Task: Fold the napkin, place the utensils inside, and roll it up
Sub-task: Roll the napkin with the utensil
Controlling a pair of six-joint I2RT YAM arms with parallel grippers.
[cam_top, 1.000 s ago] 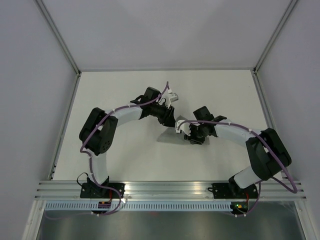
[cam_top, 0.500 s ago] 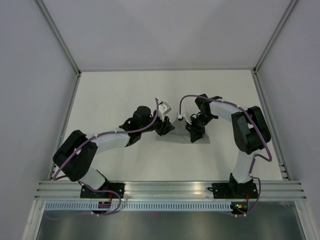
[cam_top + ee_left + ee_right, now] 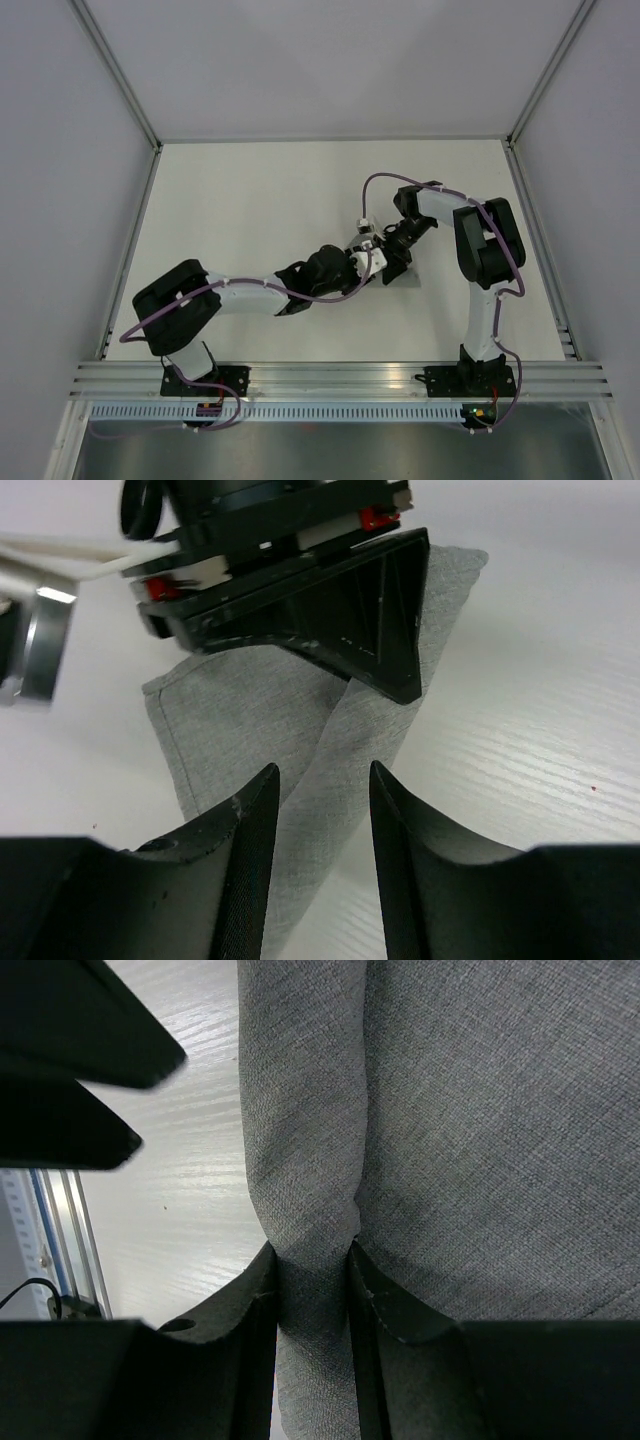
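Observation:
The grey napkin [image 3: 240,715] lies bunched on the white table; only a small patch of it shows in the top view [image 3: 408,279]. A rolled fold of it [image 3: 300,1110] runs lengthwise. My right gripper [image 3: 312,1255] is shut on this fold and pinches it; it shows in the top view [image 3: 393,264] and in the left wrist view [image 3: 370,630]. My left gripper [image 3: 322,780] is open, with its fingers both to one side of the same fold, close against the right gripper [image 3: 377,262]. Its fingers [image 3: 80,1050] show at the upper left of the right wrist view. The utensils are out of view.
The white table [image 3: 250,200] has raised side rails [image 3: 130,245] and grey walls around it. An aluminium rail [image 3: 330,375] with both arm bases runs along the near edge. The left arm [image 3: 250,295] stretches low across the table toward the right.
The left arm has swung down and reached right, bringing its gripper up against the right gripper. The right arm has folded back and its gripper has stayed about in place.

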